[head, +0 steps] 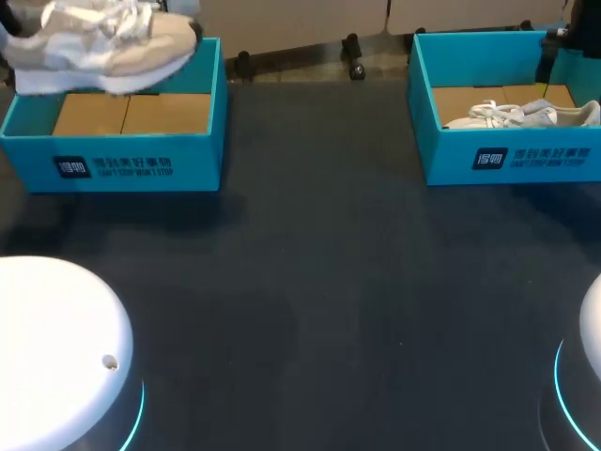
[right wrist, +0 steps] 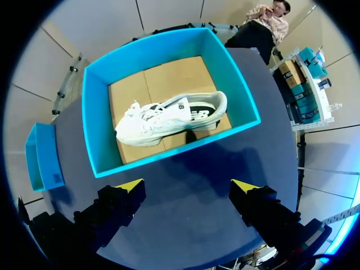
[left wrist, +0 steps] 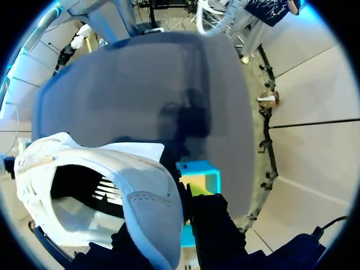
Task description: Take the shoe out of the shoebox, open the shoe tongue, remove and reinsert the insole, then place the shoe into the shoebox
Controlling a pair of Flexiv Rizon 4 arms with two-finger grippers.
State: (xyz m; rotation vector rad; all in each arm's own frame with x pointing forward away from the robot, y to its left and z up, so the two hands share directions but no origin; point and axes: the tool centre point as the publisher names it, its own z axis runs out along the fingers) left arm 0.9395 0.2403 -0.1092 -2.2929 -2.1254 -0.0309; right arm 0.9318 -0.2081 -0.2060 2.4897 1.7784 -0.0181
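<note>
left gripper (left wrist: 183, 199) gripped beige shoe (head: 103, 42) above left shoebox (head: 122, 160) | right gripper (right wrist: 187, 185) stood open near right shoebox (right wrist: 93, 129) | white shoe (right wrist: 169, 118) lay inside

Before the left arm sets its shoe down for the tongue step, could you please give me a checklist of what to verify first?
1. The beige shoe is clear of the left shoebox: ok, it hangs above it.
2. The left gripper has a firm hold on that shoe: ok, its fingers are closed on the shoe and hold it up.
3. The right gripper is free to help: ok, it is open and empty above the table.
4. The table has room between the boxes: ok, nothing lies there.
5. The insole is seated inside the held shoe: cannot tell.
6. The white shoe is out of the way: ok, it lies in the right shoebox.
</note>
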